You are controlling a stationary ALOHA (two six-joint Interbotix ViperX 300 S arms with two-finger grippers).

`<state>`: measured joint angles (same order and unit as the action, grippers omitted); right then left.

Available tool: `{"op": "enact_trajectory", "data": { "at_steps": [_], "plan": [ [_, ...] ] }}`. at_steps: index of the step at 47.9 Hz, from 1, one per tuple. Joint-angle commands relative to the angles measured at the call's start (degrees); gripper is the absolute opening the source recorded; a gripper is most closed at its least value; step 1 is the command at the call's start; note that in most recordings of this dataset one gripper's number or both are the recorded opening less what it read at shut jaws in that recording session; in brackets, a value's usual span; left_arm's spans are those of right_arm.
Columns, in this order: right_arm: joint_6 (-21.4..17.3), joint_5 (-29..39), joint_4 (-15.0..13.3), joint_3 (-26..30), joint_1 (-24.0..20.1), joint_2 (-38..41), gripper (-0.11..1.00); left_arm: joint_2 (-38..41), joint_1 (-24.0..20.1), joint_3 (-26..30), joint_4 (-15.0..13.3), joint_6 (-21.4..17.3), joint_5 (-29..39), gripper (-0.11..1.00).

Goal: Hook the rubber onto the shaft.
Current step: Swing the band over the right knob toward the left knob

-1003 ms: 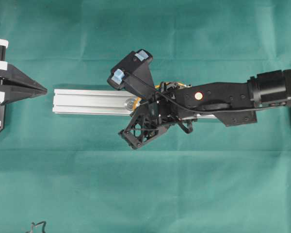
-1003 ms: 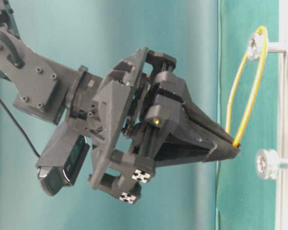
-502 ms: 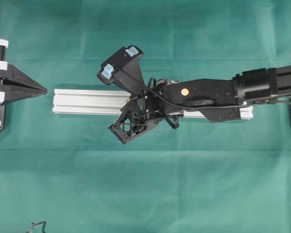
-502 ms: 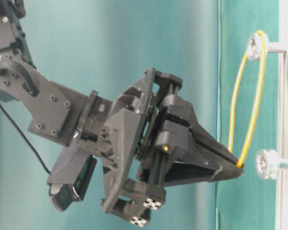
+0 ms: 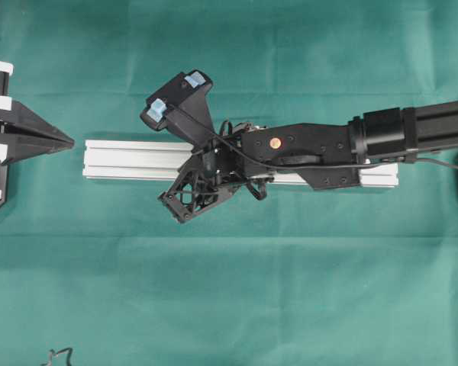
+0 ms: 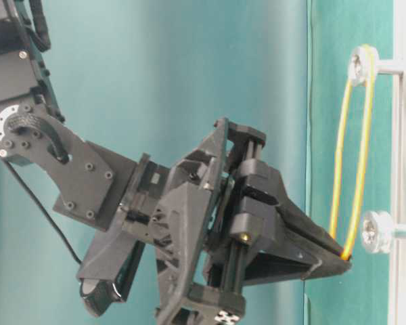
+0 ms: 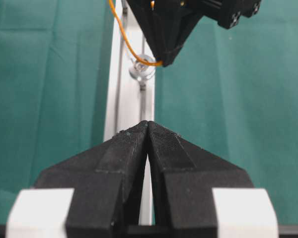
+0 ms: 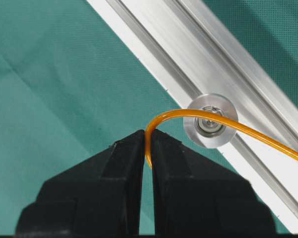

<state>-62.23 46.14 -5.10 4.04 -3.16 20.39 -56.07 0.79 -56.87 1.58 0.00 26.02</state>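
- The right gripper (image 8: 148, 141) is clenched on the rubber band (image 8: 161, 118), pinching its bend just beside the near shaft (image 8: 210, 120).
- The band looks light, thin, stretchy; its far end loops another shaft (image 6: 361, 62) on the rail (image 5: 137, 160).
- The left gripper (image 7: 148, 124), closed and empty, sits well apart.

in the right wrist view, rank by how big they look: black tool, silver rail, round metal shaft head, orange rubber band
1. black right tool, though nearness to the camera inflates it
2. silver aluminium rail
3. round metal shaft head
4. thin orange rubber band, long but very thin
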Motion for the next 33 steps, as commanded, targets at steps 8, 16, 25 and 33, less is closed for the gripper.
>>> {"op": "enact_trajectory", "data": {
  "at_steps": [8, 16, 25, 33],
  "plan": [
    [0.0, -0.7, -0.1, 1.9, 0.0, -0.9, 0.07, 0.3, 0.1, 1.8, 0.2, 0.0, -0.3, 0.00],
    [0.0, -0.7, -0.1, 1.9, 0.2, -0.8, 0.07, 0.3, 0.1, 1.8, 0.2, 0.0, -0.3, 0.00],
    [0.0, -0.7, -0.2, 1.9, 0.4, 0.1, 0.07, 0.3, 0.1, 1.8, 0.2, 0.1, -0.3, 0.00],
    [0.0, -1.2, -0.1, 1.9, 0.5, 0.7, 0.07, 0.3, 0.1, 1.8, 0.2, 0.1, -0.3, 0.00]
  ]
}}
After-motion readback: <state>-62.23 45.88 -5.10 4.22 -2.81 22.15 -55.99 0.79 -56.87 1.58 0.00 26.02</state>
